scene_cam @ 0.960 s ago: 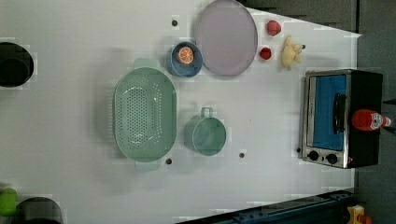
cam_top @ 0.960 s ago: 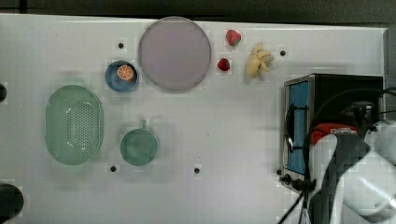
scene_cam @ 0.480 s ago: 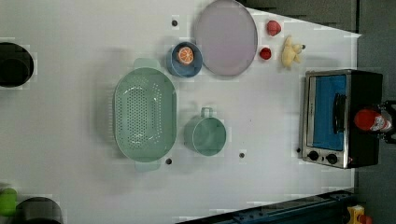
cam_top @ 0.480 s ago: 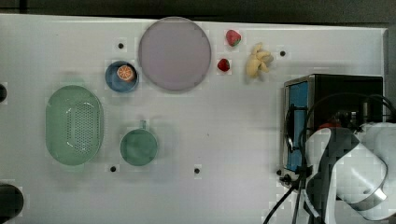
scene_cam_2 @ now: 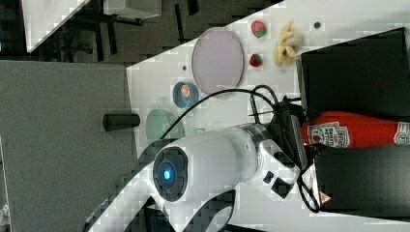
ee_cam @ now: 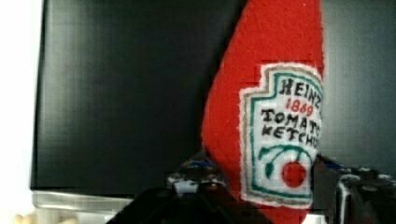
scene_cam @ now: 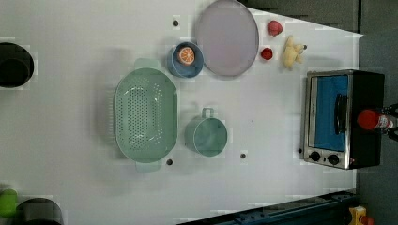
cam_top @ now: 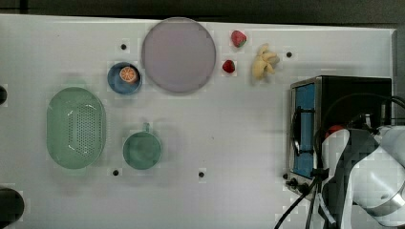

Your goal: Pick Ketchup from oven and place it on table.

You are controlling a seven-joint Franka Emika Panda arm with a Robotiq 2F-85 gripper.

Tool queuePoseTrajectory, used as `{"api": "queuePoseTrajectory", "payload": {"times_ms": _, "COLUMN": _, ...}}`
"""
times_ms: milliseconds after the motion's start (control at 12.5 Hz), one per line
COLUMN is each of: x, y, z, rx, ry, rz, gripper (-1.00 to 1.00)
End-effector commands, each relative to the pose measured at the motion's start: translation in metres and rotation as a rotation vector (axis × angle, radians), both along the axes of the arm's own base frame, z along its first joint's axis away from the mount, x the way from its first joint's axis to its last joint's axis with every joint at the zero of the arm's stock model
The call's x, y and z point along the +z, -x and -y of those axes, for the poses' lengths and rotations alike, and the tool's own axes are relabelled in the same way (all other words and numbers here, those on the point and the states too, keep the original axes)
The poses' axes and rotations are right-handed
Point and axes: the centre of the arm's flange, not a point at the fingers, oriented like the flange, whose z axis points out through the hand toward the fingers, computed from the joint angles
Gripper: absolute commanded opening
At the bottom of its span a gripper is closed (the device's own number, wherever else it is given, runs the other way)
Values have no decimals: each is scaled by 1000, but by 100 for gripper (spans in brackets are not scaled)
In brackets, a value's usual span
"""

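Note:
The ketchup [ee_cam: 266, 116], a red bottle with a white Heinz label, rests on the oven's [ee_cam: 121, 93] black top. In the wrist view my gripper [ee_cam: 268, 186] straddles its lower body, one dark finger [ee_cam: 201, 179] pressed to each side. The right view shows the white arm reaching to the ketchup [scene_cam_2: 358, 129] over the oven [scene_cam_2: 353, 72]. In the top view the arm covers most of the ketchup [cam_top: 335, 129], which sits on the oven [cam_top: 353, 90] at the top view's right end of the white table [cam_top: 229, 124]. The left view shows the ketchup [scene_cam: 373, 119] at the oven's [scene_cam: 368, 89] rear edge.
On the table lie a green colander [cam_top: 76, 128], a green cup [cam_top: 142, 150], a blue bowl with an orange slice [cam_top: 124, 77], a lilac plate [cam_top: 178, 55], two strawberries [cam_top: 238, 38] and a banana bunch [cam_top: 264, 62]. The oven door [cam_top: 304, 129] is closed.
In the top view the arm has come down over the oven, covering more of the ketchup. The fingers have closed in on the bottle. The ketchup has moved only slightly.

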Motion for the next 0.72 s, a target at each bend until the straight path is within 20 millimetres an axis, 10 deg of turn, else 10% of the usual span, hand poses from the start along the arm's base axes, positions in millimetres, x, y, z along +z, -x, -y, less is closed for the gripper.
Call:
{"api": "queuePoseTrajectory", "payload": {"times_ms": 80, "x": 92, "y": -34, "z": -50, "rx": 127, "ry": -33, "rz": 80, "gripper": 1}}
{"api": "queuePoseTrajectory", "payload": {"times_ms": 400, "x": 152, "y": -45, "z": -147, "rx": 219, "ry": -104, "rz": 88, "gripper": 1}}
{"api": "queuePoseTrajectory", "payload": {"times_ms": 720, "x": 131, "y": -52, "z": -253, "rx": 288, "ry": -139, "rz": 16, "gripper": 1}}
